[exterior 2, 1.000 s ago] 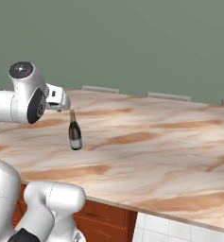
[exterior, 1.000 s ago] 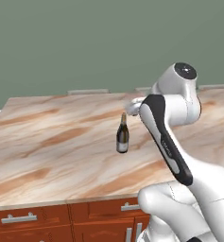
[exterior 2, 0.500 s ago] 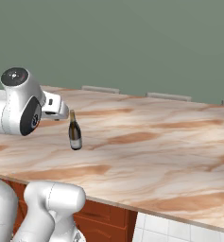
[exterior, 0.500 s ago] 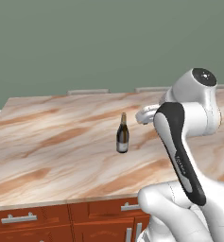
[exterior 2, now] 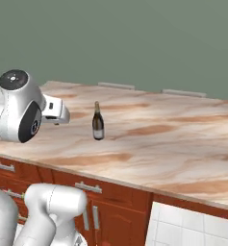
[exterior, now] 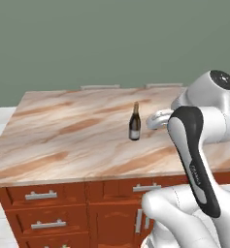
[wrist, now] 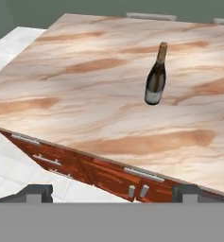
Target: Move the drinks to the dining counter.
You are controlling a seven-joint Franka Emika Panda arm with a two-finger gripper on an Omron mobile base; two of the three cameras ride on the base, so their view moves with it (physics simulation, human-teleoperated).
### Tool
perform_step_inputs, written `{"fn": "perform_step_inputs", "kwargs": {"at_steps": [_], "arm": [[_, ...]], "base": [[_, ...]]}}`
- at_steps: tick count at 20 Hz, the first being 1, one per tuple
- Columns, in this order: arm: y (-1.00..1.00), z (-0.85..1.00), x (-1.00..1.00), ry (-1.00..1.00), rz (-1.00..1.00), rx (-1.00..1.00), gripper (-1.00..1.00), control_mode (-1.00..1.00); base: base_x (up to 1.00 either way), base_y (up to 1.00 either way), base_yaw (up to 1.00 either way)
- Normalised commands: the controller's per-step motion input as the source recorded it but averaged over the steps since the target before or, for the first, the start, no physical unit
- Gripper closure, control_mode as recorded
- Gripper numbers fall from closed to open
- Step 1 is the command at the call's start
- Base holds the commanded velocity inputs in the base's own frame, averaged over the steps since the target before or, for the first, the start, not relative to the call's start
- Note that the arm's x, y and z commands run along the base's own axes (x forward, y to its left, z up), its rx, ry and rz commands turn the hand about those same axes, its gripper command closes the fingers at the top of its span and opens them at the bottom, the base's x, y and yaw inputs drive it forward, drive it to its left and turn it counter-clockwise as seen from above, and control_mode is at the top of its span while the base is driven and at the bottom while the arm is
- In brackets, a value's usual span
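In the left base view, the wine bottle (exterior: pixel 135 122) stands upright on the dining counter (exterior: pixel 68 140), roughly in the middle of the veined marble top and well back from the near edge. Its gold-foil neck points straight up and a pale label wraps its lower body. The white arm (exterior: pixel 194 145) rises from the lower right, and its wrist end reaches toward the bottle from the right, close to it but apart. The fingers themselves are hard to make out here behind the arm's bulk. Below the marble top run reddish-brown drawers (exterior: pixel 41 195) with silver handles.

In the right base view, the same bottle (exterior 2: pixel 98 122) stands upright on the counter (exterior 2: pixel 173 139), toward its left part, with a wide stretch of marble to its right. The arm's hand end juts out from the round joint at the left, near the bottle on its left side and not touching it. A white tiled floor (exterior 2: pixel 187 226) shows at the lower right, beyond the counter's corner.

In the hand view, the gripper (wrist: pixel 112 193) stands released, its two dark fingertips (wrist: pixel 35 192) spread wide at the bottom with nothing between them. The bottle (wrist: pixel 156 78) stands well beyond them on the counter (wrist: pixel 75 94), right of centre.
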Motion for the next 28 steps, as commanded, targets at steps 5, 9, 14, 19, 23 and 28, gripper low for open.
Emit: {"fn": "perform_step_inputs", "kwargs": {"at_steps": [5, 9, 14, 19, 23, 28], "arm": [[0.0, 0.0, 0.0, 0.0, 0.0, 0.0, -1.0, 1.0], [0.0, 0.0, 0.0, 0.0, 0.0, 0.0, -1.0, 1.0], [0.0, 0.0, 0.0, 0.0, 0.0, 0.0, -1.0, 1.0], [0.0, 0.0, 0.0, 0.0, 0.0, 0.0, -1.0, 1.0], [0.0, 0.0, 0.0, 0.0, 0.0, 0.0, -1.0, 1.0], [0.0, 0.0, 0.0, 0.0, 0.0, 0.0, -1.0, 1.0]], "base": [[-0.32, 0.73, 0.83], [-0.1, 0.14, 1.0], [-0.02, 0.0, 1.0], [0.0, 0.0, 1.0], [-0.05, 0.05, 1.0], [-0.14, 0.2, 1.0]]}}
